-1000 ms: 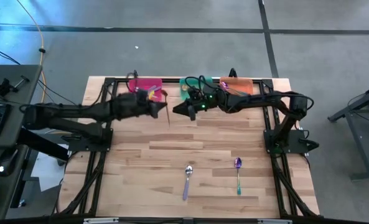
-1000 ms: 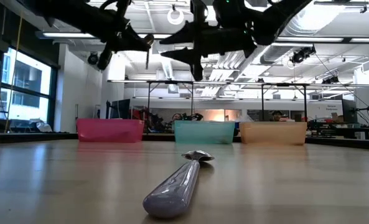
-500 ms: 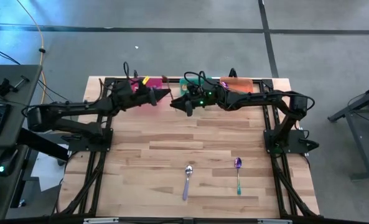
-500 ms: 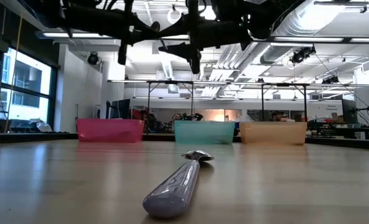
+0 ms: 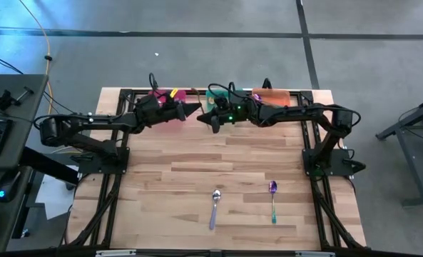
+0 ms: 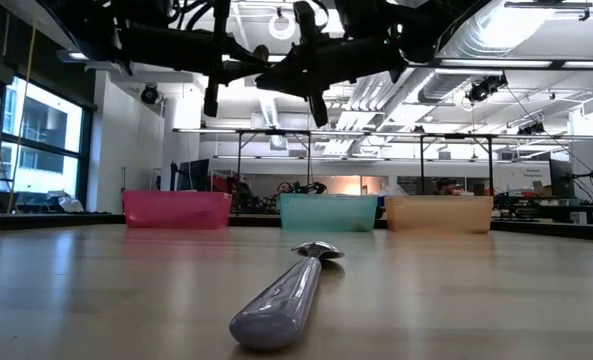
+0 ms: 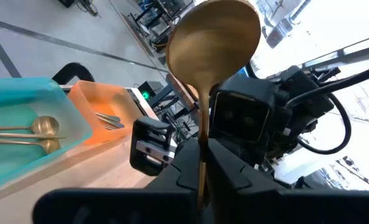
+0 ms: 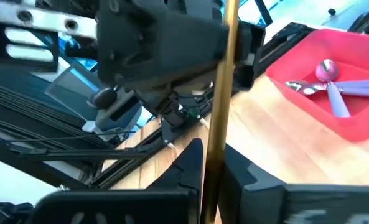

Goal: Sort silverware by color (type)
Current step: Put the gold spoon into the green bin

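Both arms meet in the air above the far edge of the desk [image 5: 197, 171], tip to tip over the bins. The left pincer [image 7: 204, 163] is clamped on the handle of a gold spoon [image 7: 213, 43], whose bowl rises above its fingertips. The right pincer [image 8: 212, 163] is also closed on a gold handle that runs up between its fingers; the two wrist views seem to show the same spoon gripped at both ends, though this cannot be settled for certain. In the high view the two pincers nearly touch between the pink bin [image 5: 170, 96] and the teal bin [image 5: 218, 93]. Two more gold spoons lie in the teal bin, and silver-lavender ones in the pink bin. On the near desk, well apart from both pincers, lie a silver-lavender spoon [image 5: 215, 208] and a purple spoon with a teal handle [image 5: 273, 200], side by side.
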